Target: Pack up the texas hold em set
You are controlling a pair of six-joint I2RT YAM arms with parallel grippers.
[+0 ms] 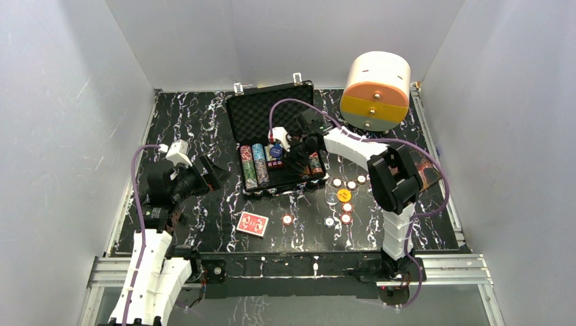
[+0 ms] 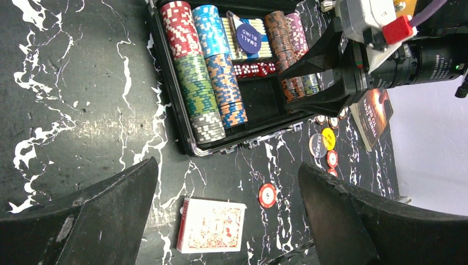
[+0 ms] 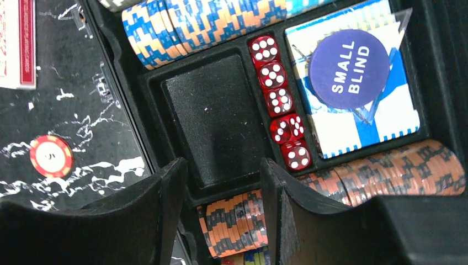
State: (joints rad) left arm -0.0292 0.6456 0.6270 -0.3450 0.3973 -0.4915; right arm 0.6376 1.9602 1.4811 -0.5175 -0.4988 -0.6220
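The black briefcase (image 1: 272, 109) lies open at mid-table, with rows of striped poker chips (image 2: 207, 83) in its foam slots. Red dice (image 3: 280, 102) sit in a line beside a blue "small blind" disc (image 3: 349, 69). My right gripper (image 3: 223, 165) hangs inside the case, its jaws apart around a short stack of orange chips (image 3: 237, 221), with a gap on the left side. The red-backed card deck (image 2: 212, 225) lies on the table in front of the case. Left of the case my left gripper (image 2: 227, 165) stands wide open and holds nothing. Loose chips (image 1: 346, 204) and a yellow disc (image 1: 344, 195) lie right of the case.
A white-and-orange cylindrical drawer box (image 1: 377, 90) stands at the back right. A brown book (image 1: 429, 173) lies by the right edge. One red chip (image 2: 267, 195) rests near the deck. The right arm (image 1: 390, 176) reaches around the loose chips.
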